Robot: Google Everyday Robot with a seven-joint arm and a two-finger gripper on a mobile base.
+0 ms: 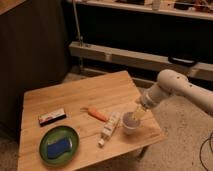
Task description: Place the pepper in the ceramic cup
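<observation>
The small slender orange-red pepper lies on the pale wooden table, just left of the cream-coloured plastic bottle. The small round white ceramic cup stands right of that bottle. My gripper hangs at the cup's right rim; open or closed, I cannot tell. I judge the pickup not begun: next I'd swing left over the pepper.

The one camera looks down obliquely from mid-distance on the whole tabletop, with the end effector just above the ceramic cup toward the view's right.
</observation>
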